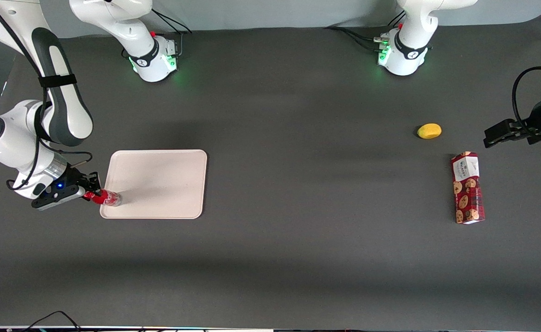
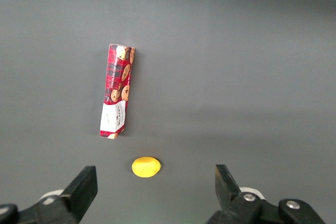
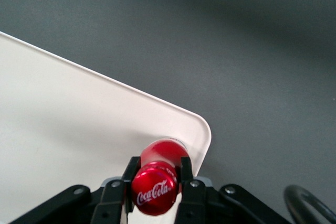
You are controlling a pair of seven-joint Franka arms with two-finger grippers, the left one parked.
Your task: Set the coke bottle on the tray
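Observation:
The coke bottle (image 1: 106,197) (image 3: 157,178) has a red cap with white script and a red label. It is tilted, with its clear base at the tray's corner nearest the front camera at the working arm's end. My gripper (image 1: 92,193) (image 3: 157,174) is shut on the bottle's neck, one finger pressed against each side just below the cap. The beige tray (image 1: 159,180) (image 3: 63,124) lies flat with a low rim and rounded corners. Whether the bottle's base touches the tray surface is hidden by the cap and fingers.
A red cookie box (image 1: 467,187) (image 2: 117,91) lies flat toward the parked arm's end of the table. A small yellow lemon-like object (image 1: 429,131) (image 2: 146,167) sits beside it, farther from the front camera. Dark grey table (image 1: 298,230) surrounds the tray.

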